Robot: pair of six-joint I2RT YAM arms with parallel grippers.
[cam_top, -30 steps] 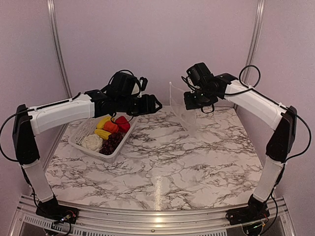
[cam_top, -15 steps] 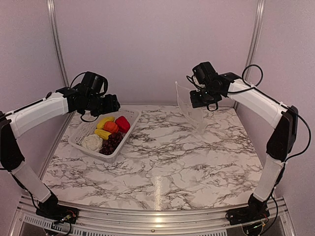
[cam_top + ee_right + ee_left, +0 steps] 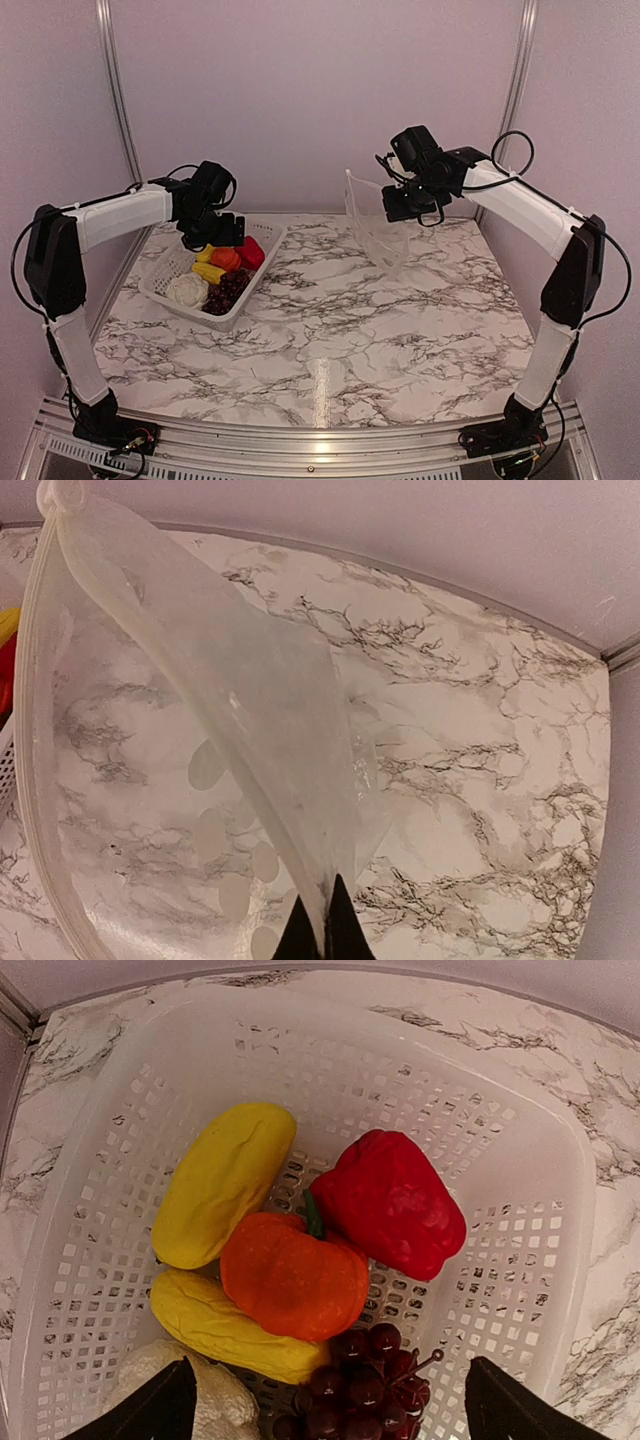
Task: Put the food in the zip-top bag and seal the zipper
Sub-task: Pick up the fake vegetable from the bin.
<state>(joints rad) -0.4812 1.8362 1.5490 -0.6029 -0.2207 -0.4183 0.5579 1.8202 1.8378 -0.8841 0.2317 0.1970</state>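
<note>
Hovering wide-fingered above small toy produce (image 3: 295, 1275) in white perforated plastic basket (image 3: 520, 1160), left gripper (image 3: 222, 236) seemed due to descend; right gripper (image 3: 322, 925) pinched clear crinkly zip-top bag (image 3: 230, 700).

The basket (image 3: 168, 265) is positioned on the table (image 3: 340, 330), left rear, containing pepper (image 3: 251, 252), grape bunch (image 3: 228, 290) and cauliflower (image 3: 187, 291). The zip-top bag (image 3: 375, 228) is positioned to its right.

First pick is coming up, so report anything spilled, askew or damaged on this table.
Nothing stands out. All the food lies inside the white basket, none spilled. The right gripper holds the zip-top bag up by one edge, with no visible tear. The left gripper is open above the basket.
</note>
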